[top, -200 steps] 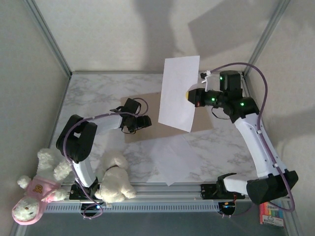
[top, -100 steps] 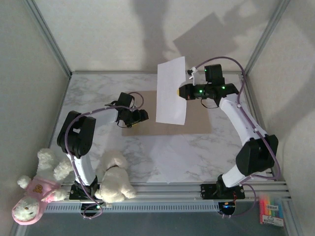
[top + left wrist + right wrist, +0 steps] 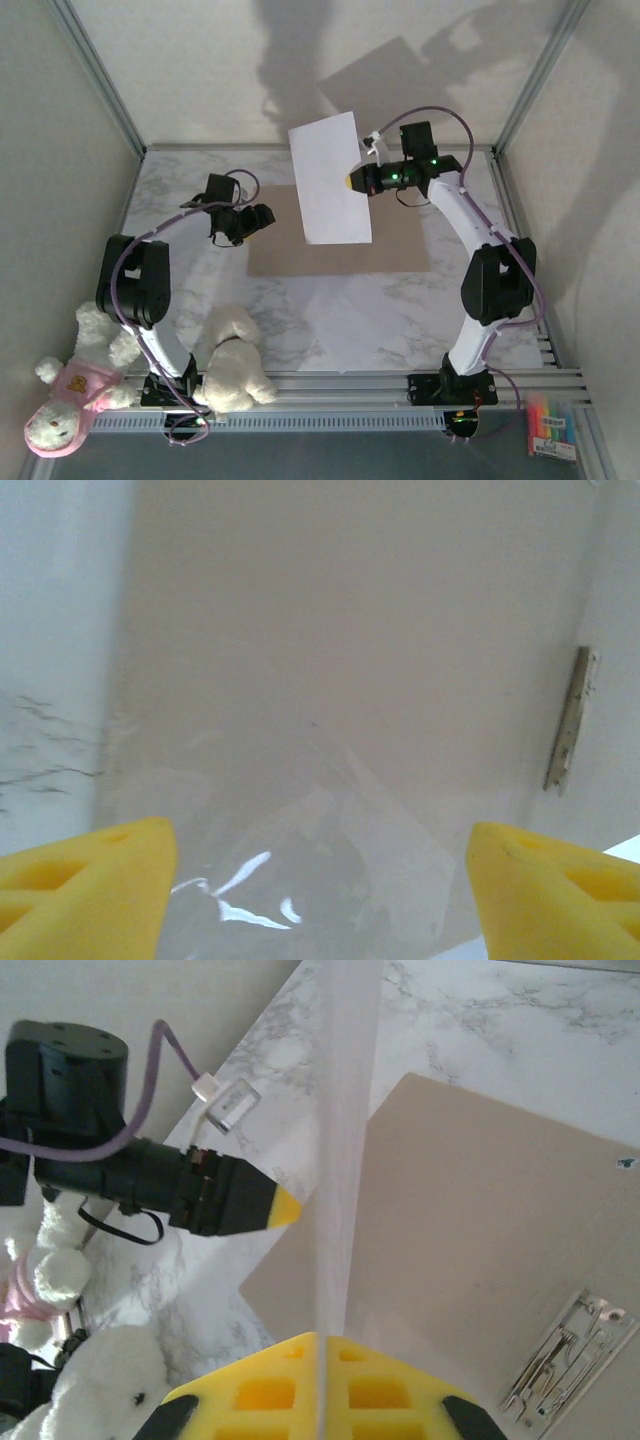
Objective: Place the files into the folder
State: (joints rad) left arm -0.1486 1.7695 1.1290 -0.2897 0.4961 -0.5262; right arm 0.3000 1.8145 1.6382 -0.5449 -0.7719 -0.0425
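Note:
The tan folder [image 3: 400, 245] lies open and flat on the marble table. One white file sheet [image 3: 328, 178] hangs upright over it, pinched at its right edge by my right gripper [image 3: 352, 183]. In the right wrist view the sheet [image 3: 345, 1150] runs edge-on from my shut gripper [image 3: 322, 1385], above the folder [image 3: 480, 1230] and its metal clip [image 3: 565, 1355]. A second sheet [image 3: 350, 322] lies flat on the table near the front. My left gripper [image 3: 264, 216] hovers at the folder's left edge; its yellow fingertips [image 3: 85, 870] stand wide apart over the folder's surface [image 3: 330, 640], holding nothing.
Two plush toys, a white one [image 3: 236, 365] and a pink-dressed one [image 3: 70, 390], sit at the front left by the left arm's base. A pack of markers [image 3: 551, 432] lies off the front right corner. Metal frame posts and walls close in the table's back and sides.
My right arm has swung the held sheet leftward and toward the back, over the folder. My left gripper has drawn back left, to the folder's left edge.

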